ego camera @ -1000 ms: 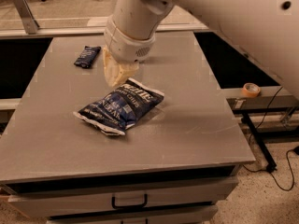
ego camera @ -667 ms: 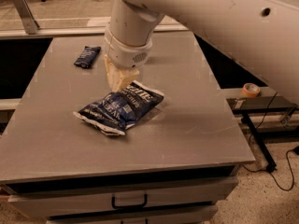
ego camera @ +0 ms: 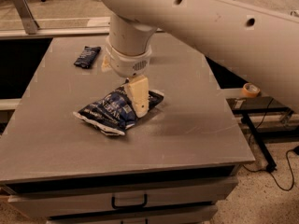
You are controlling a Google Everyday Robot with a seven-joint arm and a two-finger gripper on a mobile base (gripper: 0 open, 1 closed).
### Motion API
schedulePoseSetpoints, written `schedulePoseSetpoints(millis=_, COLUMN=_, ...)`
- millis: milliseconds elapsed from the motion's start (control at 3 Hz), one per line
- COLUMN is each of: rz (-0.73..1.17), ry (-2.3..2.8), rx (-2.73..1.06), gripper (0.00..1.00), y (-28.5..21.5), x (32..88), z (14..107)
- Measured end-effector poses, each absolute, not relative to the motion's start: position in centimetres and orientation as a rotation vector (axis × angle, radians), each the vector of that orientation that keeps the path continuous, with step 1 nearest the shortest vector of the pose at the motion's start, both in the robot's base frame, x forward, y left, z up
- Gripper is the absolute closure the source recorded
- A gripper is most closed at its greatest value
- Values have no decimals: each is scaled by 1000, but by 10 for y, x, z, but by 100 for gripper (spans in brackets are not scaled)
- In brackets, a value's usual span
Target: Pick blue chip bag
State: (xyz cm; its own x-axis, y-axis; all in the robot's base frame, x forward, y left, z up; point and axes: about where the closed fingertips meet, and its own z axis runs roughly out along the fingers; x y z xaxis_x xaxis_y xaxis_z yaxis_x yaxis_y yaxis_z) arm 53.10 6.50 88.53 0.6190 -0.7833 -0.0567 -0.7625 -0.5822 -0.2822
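The blue chip bag point(ego camera: 105, 112), puffy and dark navy with white lettering and pale sealed ends, lies on the grey table point(ego camera: 196, 111) near its middle. My gripper point(ego camera: 136, 104) hangs from the big white arm and is open above the bag's right half, not yet touching it. The part of the bag under and behind the gripper is hidden. The bag rests on the table.
A small flat dark blue snack packet point(ego camera: 87, 57) lies at the table's far left. A roll of tape point(ego camera: 251, 89) sits on a lower stand to the right. A drawer with a black handle point(ego camera: 129, 202) is under the table's front edge.
My gripper has come almost straight down and opened, still above the bag. The bag has kept its place.
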Motion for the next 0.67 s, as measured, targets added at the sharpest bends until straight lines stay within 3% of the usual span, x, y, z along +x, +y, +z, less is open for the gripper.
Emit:
schedulePoseSetpoints(millis=333, rz=-126, ry=1249, rx=-2605, gripper=0, y=68, x=530, z=868)
schedulePoseSetpoints(millis=667, rz=-129, ry=1235, rx=-2633, gripper=17, y=69, x=529, z=855)
